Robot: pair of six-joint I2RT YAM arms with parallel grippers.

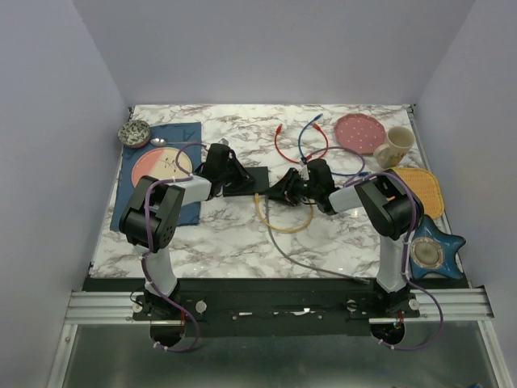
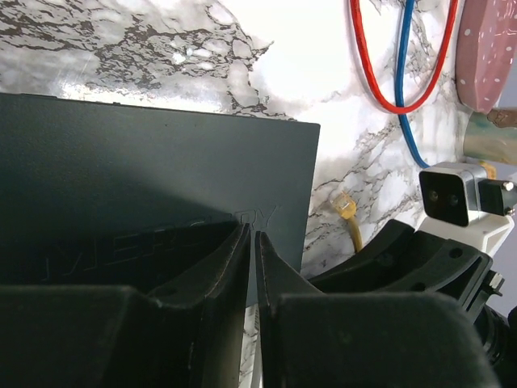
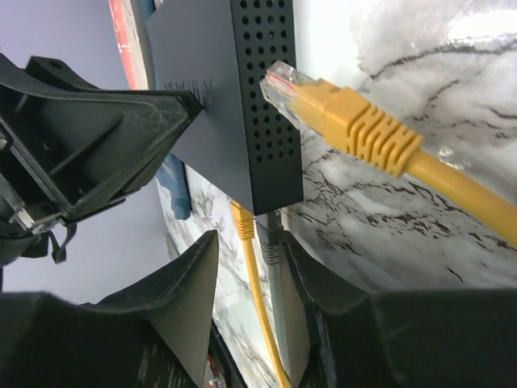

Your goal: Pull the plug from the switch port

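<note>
The switch [image 1: 249,181] is a flat black box lying mid-table. My left gripper [image 1: 233,175] rests on its top face [image 2: 161,170], shut with nothing between the fingers [image 2: 252,236]. In the right wrist view the switch [image 3: 210,97] shows a perforated side wall. At its port edge a yellow plug [image 3: 245,223] and a grey plug [image 3: 270,236] sit in sockets. My right gripper [image 3: 252,263] is open around both, and the grey plug lies against its right finger [image 3: 311,283]. A loose yellow plug [image 3: 323,105] lies beside the switch, also visible as the yellow plug [image 2: 346,205].
A yellow cable [image 1: 284,225] loops in front of the switch and a grey cable [image 1: 311,263] runs toward the near edge. Red cable [image 1: 279,147] and blue cable [image 1: 304,139] lie behind. Pink plate [image 1: 359,132], mug [image 1: 393,147], orange mat [image 1: 422,191], star dish [image 1: 435,250] at right; placemat [image 1: 174,133] at left.
</note>
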